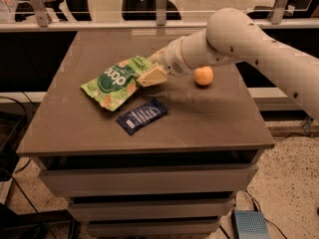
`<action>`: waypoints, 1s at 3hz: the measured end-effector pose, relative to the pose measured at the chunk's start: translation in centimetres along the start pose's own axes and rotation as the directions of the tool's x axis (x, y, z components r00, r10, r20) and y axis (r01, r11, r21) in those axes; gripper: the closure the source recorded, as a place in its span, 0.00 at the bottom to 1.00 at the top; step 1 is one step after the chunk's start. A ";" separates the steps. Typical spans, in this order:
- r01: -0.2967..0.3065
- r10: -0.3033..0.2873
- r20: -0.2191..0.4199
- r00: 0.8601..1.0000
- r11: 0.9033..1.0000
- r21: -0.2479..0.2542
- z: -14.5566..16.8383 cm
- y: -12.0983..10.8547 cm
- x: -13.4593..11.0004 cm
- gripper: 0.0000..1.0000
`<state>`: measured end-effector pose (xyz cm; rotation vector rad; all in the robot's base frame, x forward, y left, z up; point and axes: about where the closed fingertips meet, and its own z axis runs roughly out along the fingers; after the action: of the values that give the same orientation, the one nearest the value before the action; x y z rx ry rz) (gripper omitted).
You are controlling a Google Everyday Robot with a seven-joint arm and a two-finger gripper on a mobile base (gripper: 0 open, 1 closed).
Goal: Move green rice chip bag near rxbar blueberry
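The green rice chip bag is light green with a dark green round logo and hangs tilted just above the table's left middle. My gripper is shut on the bag's right edge and holds it up from there. The rxbar blueberry, a slim dark blue bar with white lettering, lies flat on the table just below and right of the bag's lower end, a small gap apart. My white arm reaches in from the right.
A round orange fruit sits on the brown table right of the gripper, under my arm. Drawers run below the table's front edge. A rail and chairs stand behind the table.
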<state>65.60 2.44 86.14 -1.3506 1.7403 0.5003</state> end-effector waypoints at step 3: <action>-0.049 0.051 -0.071 0.996 0.998 0.028 -4.3 5.4 2.6 1.00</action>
<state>58.92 -0.45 85.39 -1.3238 1.8366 0.4607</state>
